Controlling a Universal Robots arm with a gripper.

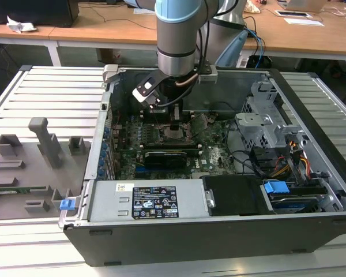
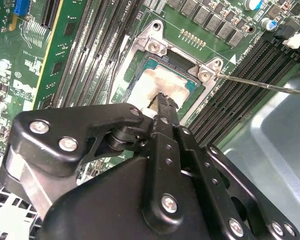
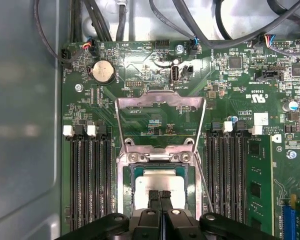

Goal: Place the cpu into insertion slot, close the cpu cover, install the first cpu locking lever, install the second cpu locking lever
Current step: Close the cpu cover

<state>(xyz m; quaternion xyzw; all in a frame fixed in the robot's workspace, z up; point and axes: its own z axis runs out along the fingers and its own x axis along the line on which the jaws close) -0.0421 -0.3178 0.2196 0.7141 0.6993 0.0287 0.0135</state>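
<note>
cpu point(image 3: 151, 181) lying flat in insertion slot point(image 3: 124, 192), pale metal face up. Judged light, stiff, slick-faced and fragile underneath, so best taken by opposite edges.

End effector point(image 3: 160, 193) hanging directly above chip, fingers closed together and gripping nothing; tips appearing to touch chip face in second wrist view point(image 2: 161, 98).

cpu cover point(image 3: 160, 99) standing raised behind socket. Locking lever point(image 2: 260, 84) sticking out unlatched beside it. Motherboard point(image 3: 240, 80) sitting inside open computer case point(image 1: 311, 173).

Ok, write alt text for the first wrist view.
The gripper, fingers shut, hangs over the cpu lying in the insertion slot of a motherboard. The cpu cover stands open beyond it, with memory slots on both sides.
</note>
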